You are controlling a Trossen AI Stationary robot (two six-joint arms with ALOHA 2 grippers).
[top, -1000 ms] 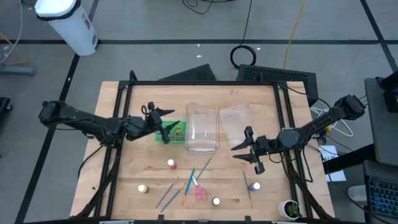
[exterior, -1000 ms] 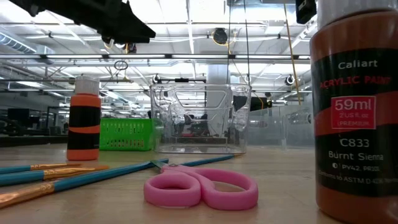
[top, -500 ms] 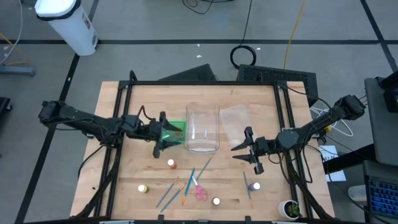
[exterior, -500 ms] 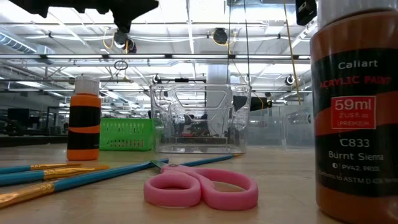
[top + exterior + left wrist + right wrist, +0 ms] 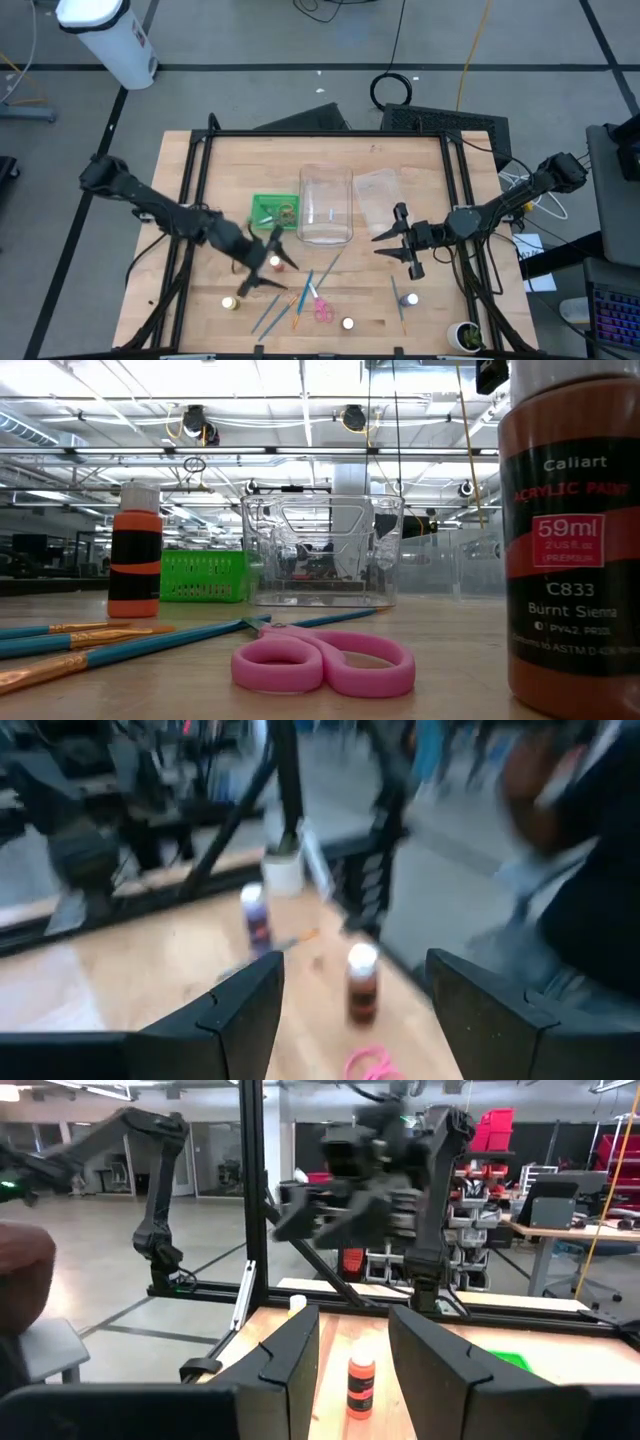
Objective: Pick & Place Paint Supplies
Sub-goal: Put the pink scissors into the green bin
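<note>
Paint supplies lie on the near half of the wooden table: an orange bottle (image 5: 276, 262) (image 5: 135, 550), a yellow-capped bottle (image 5: 230, 302), a brown bottle (image 5: 348, 323) (image 5: 575, 540), a purple bottle (image 5: 411, 299), blue and orange brushes (image 5: 285, 302) (image 5: 100, 645) and pink scissors (image 5: 322, 308) (image 5: 320, 660). My left gripper (image 5: 262, 266) (image 5: 350, 1020) hangs open in the air over the orange bottle, with nothing between its fingers. My right gripper (image 5: 398, 240) (image 5: 353, 1365) waits open above the table's right half, also with nothing between its fingers.
A green basket (image 5: 275, 212) (image 5: 203, 576) and a clear bin (image 5: 325, 205) (image 5: 322, 550) stand mid-table, with a clear lid (image 5: 378, 190) to the right. A white cup (image 5: 465, 335) sits at the near right corner. A person (image 5: 575, 870) shows beyond the near edge.
My left gripper has swung from above the green basket toward the table's near edge and now hangs over the orange bottle. It has turned about from pointing right to pointing near-right, has stayed open, and has left the top of the low view.
</note>
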